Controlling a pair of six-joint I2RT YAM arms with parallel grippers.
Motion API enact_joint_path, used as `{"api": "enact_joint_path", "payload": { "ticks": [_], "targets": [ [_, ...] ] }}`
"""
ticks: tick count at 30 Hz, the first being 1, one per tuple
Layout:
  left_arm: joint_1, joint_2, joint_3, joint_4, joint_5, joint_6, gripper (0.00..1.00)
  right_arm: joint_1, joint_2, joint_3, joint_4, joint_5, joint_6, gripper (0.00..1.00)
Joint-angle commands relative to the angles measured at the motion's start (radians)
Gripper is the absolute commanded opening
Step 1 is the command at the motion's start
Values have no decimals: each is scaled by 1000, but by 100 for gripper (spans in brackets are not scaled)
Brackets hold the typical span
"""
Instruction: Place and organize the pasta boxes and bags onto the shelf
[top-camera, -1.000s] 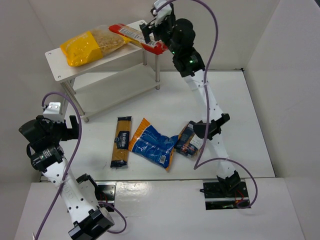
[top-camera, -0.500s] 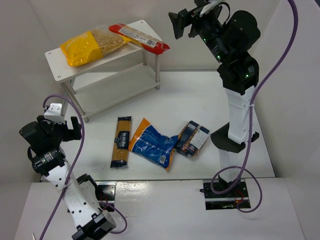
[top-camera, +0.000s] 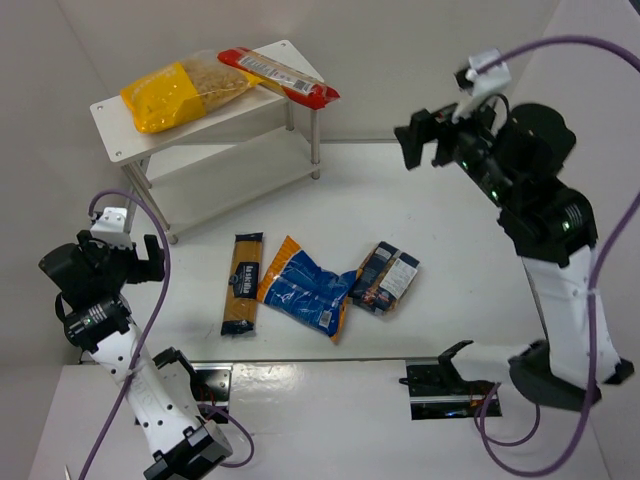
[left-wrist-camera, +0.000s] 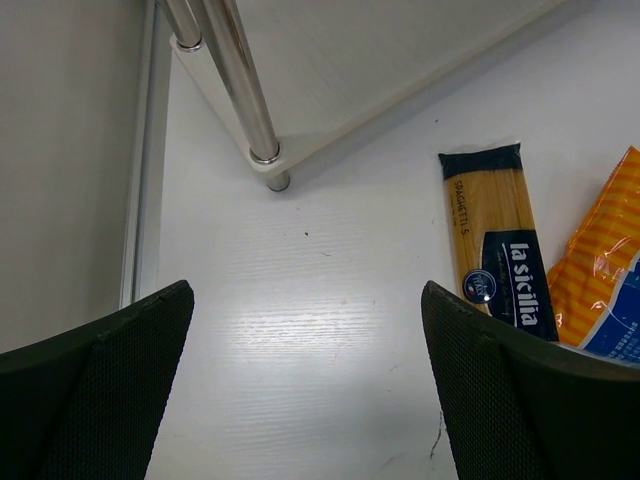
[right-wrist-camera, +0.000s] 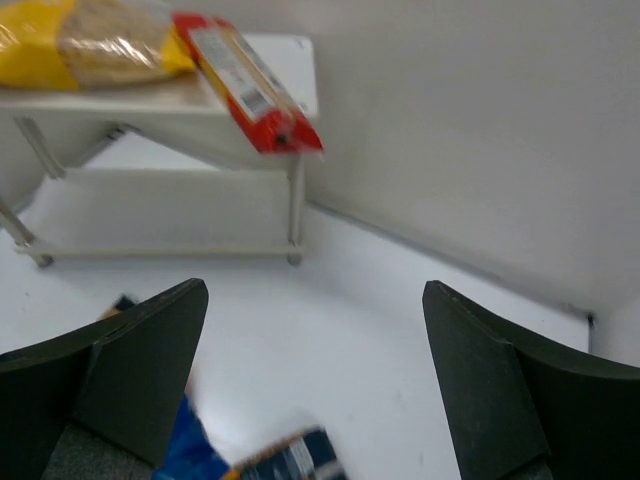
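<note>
I saw my right gripper (top-camera: 425, 146) held up above the right side of the white table (top-camera: 400, 205), jaws spread wide and holding nothing. My left gripper (left-wrist-camera: 305, 295) hung at the near left, likewise parted and empty. The big yellow-and-clear macaroni bag (top-camera: 175, 92) and the long red-and-clear spaghetti bag (top-camera: 280, 75) lay on the top board of the small white two-tier shelf with silver legs (top-camera: 112, 128). The red bag's end overhung the edge. On the table lay the narrow black-and-yellow spaghetti pack (top-camera: 241, 283), and just beside it the crinkly blue bag (top-camera: 305, 287), which touched the small dark navy pack (top-camera: 385, 278).

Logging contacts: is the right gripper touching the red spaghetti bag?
Apart. Top external view shows a wide gap between right gripper and red spaghetti bag.
</note>
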Motion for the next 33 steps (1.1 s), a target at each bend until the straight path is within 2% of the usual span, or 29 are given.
{"api": "enact_joint_path", "payload": {
  "ticks": [1,6,9,11,15,17,23,33],
  "targets": [
    [7,-12,27,2,40,23,100,-76,-174,-288,176,18,52,96],
    [7,-12,27,2,49,32,100,-204,-317,-783,287,61,52,97],
    [7,-2,27,-7,49,32,100,-225,-360,-976,319,63,52,98],
    [7,-1,27,-8,49,32,100,-256,-369,-1044,296,11,39,100],
    [7,20,27,-8,49,32,100,-383,-328,-1110,269,-130,28,100],
    [7,20,27,-8,49,32,100,-393,-328,-1141,281,-141,17,100],
    [7,61,27,-17,59,52,100,-466,-310,-1164,282,-97,19,100],
    [7,110,27,-17,68,62,100,-476,-241,-1173,282,-67,19,100]
  ]
}}
